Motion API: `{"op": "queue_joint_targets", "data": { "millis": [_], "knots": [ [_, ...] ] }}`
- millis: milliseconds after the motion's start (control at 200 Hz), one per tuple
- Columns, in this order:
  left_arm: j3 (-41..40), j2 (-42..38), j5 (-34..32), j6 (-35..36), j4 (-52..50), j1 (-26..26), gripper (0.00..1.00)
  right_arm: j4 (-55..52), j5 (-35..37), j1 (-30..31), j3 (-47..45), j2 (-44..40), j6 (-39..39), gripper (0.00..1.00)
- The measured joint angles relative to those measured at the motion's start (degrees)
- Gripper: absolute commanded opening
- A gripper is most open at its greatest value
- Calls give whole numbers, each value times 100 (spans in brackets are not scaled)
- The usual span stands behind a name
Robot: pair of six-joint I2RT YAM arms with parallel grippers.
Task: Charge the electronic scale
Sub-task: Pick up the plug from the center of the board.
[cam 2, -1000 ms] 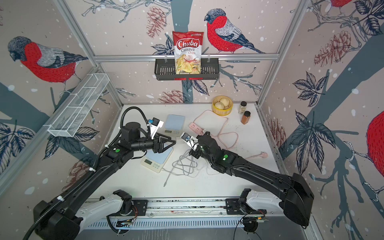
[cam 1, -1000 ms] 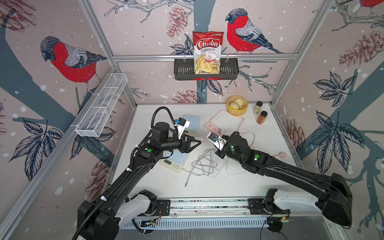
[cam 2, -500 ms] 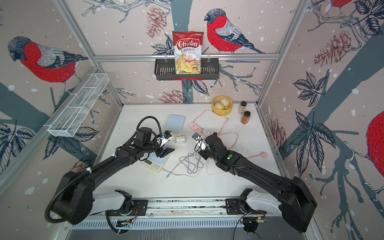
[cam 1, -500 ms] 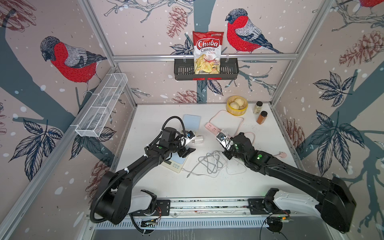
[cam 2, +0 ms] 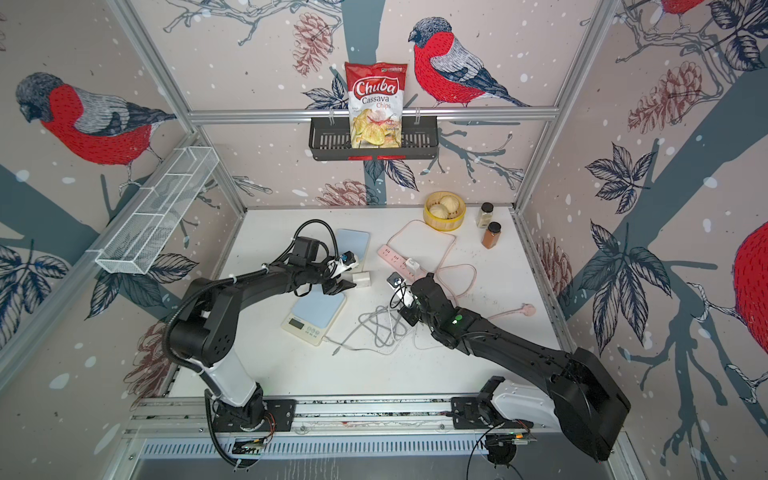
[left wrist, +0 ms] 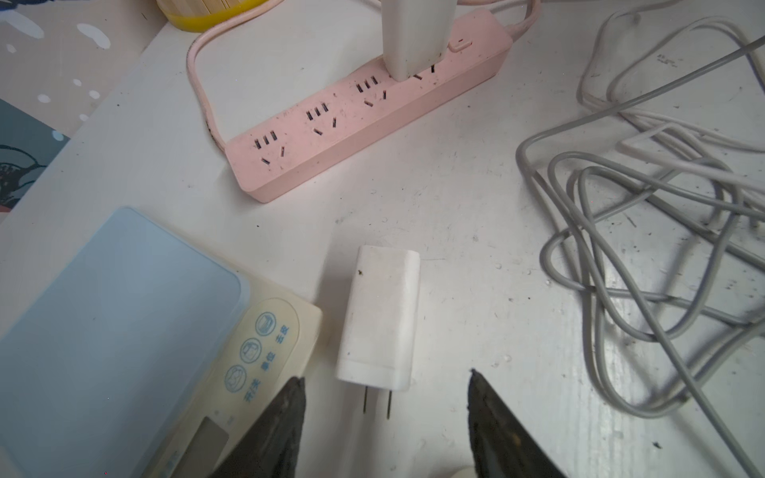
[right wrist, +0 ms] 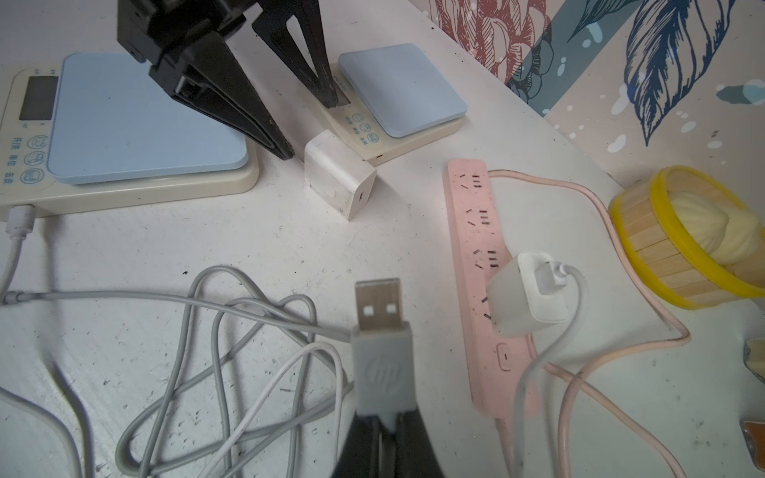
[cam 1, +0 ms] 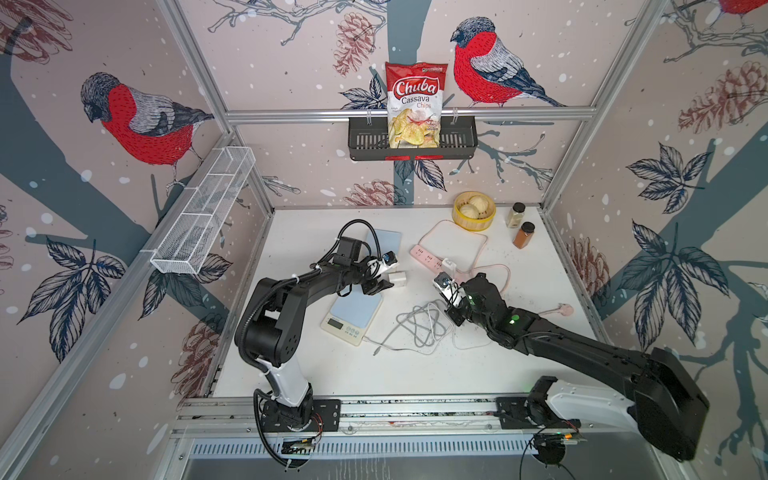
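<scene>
L claw (left wrist: 384,374) gapes wide, tips either side of white charger's (left wrist: 378,314) prongs; charger flat on tabletop (cam 1: 316,374) betw. near scale (cam 1: 355,311) & far scale (cam 1: 384,241). R claw (right wrist: 385,414) pinches gray USB plug (right wrist: 378,306). Near scale has lead (right wrist: 16,231) plugged in side.

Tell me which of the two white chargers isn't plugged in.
The charger lying flat on the table, prongs bare, ahead of the open left pincer; the other charger stands plugged into the pink power strip.

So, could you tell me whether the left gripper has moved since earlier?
Yes. The left gripper has dropped from high above the near scale to table level just past its far edge, by the white charger.
</scene>
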Motion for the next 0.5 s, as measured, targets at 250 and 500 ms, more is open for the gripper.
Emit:
{"op": "queue_joint_targets", "data": {
  "millis": [250, 500],
  "knots": [
    [675, 640, 28, 229, -424, 31, 57, 105, 4, -7, -15, 247, 0, 0],
    [957, 953, 50, 555, -938, 31, 53, 149, 24, -22, -15, 409, -4, 0]
  ]
}}
